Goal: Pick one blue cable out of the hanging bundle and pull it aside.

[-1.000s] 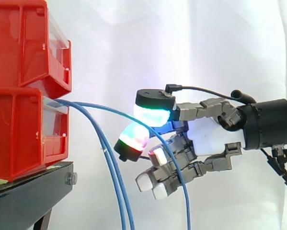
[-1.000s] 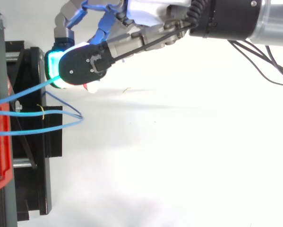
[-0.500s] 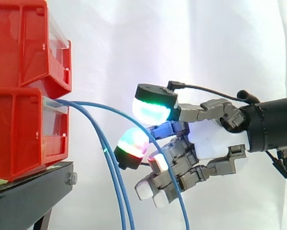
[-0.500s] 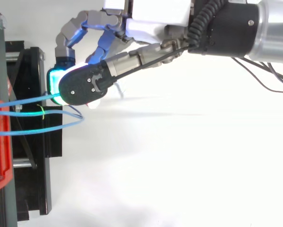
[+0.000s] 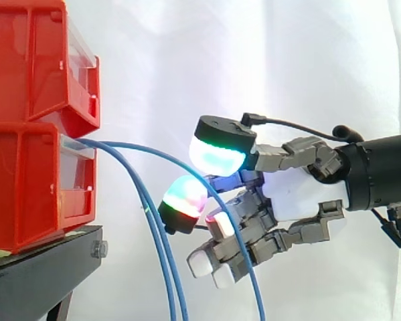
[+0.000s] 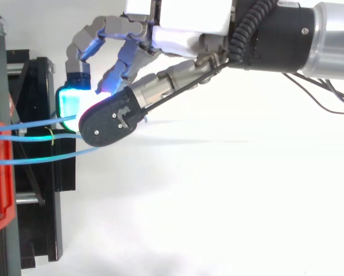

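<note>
hand point(image 5: 294, 194): entered from the right; fingers are curled about 1 blue cable point(image 5: 130, 146); the grasp is judged closed on it, though firmness is not confirmed
pads point(image 5: 217, 152): 2 glowing pads are set above and below the cable; it is seen running between them
blue cable: led out of the lower red bin point(image 5: 26, 180); arched toward the hand, then hung downward
bundle point(image 5: 161, 257): 2 other cables are hung beside the black stand point(image 5: 39, 267); apart from the grasped one lower down
progress: selection is judged done; separation is slight; the pull aside is judged largely outstanding
</note>
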Tool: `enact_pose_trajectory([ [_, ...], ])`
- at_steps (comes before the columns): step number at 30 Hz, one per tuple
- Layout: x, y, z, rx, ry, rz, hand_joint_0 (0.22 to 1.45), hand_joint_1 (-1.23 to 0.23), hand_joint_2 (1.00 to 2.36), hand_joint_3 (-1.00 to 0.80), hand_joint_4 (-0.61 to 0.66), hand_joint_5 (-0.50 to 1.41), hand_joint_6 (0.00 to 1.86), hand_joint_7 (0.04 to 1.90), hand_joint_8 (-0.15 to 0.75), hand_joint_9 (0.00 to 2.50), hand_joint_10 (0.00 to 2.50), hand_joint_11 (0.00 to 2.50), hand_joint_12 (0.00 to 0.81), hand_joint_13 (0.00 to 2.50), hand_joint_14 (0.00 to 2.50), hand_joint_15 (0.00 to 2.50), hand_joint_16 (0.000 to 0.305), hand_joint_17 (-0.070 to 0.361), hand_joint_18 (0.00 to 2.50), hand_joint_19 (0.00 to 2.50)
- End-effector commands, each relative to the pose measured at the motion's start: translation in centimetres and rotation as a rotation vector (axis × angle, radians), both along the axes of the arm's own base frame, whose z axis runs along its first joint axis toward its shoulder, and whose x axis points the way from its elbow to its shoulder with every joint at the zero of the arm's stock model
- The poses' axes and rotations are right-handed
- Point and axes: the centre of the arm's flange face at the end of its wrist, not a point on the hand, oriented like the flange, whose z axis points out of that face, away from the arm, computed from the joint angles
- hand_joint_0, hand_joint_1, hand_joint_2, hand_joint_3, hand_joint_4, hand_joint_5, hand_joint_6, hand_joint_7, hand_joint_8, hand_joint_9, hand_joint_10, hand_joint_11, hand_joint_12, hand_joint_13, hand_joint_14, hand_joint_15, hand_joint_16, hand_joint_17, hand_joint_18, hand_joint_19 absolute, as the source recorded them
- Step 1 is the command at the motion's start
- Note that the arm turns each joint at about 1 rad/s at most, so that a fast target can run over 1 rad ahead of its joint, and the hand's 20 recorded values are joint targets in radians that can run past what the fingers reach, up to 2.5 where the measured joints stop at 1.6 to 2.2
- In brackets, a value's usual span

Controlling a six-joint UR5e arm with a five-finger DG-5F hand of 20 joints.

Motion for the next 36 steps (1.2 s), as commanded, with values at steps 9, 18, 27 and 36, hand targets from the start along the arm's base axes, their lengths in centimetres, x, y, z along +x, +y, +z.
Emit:
enact_pose_trajectory([
  [9,0.12,0.52,0.0,-0.001,-0.002,0.0,0.6,-0.78,1.02,-0.24,0.03,-0.09,0.93,0.94,0.23,1.14,0.02,0.71,0.241,0.81,0.02,0.45,0.037,0.084,0.68,0.46],
  [18,0.21,0.52,0.22,-0.001,-0.006,0.0,0.55,-0.65,1.01,-0.41,0.03,-0.09,0.91,0.92,0.234,1.14,0.02,0.71,0.25,0.79,0.02,0.44,0.039,0.088,0.67,0.46],
  [27,0.24,0.52,0.29,-0.001,-0.008,0.0,0.57,-0.65,1.01,-0.37,0.03,-0.08,0.9,0.99,0.232,1.15,0.02,0.7,0.241,0.8,0.02,0.44,0.038,0.085,0.66,0.46],
  [36,0.26,0.52,0.51,-0.002,-0.006,0.0,0.58,-0.85,1.01,-0.08,-0.12,-0.01,0.87,1.11,0.252,1.31,0.02,0.58,0.262,1.02,0.02,0.49,0.049,0.109,0.9,0.38],
])
